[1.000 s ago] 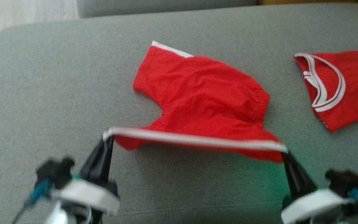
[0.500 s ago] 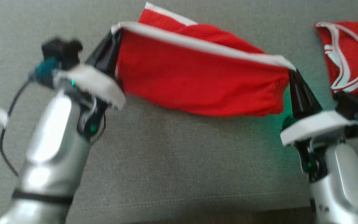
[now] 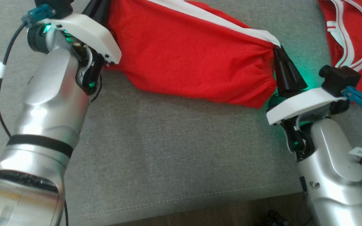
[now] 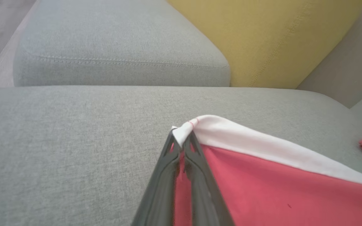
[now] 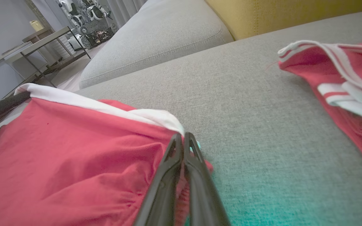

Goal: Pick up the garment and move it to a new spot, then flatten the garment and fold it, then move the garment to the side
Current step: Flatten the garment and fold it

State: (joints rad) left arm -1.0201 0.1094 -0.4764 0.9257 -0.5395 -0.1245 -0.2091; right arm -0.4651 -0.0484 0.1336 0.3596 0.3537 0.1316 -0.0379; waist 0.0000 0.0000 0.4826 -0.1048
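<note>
Left gripper [image 4: 181,138]: 2 long dark fingers are pinched shut on 1 corner of the white edge band of the red fabric garment [image 3: 184,53], at the upper left of the head view. The garment is stretched between both grippers over the grey woven sofa cushion [image 3: 168,150], band taut, red cloth hanging below it. Right gripper [image 5: 182,136]: fingers are clamped on the opposite band corner. A second red garment with white striped trim [image 3: 350,37] is seen further right, apart.
</note>
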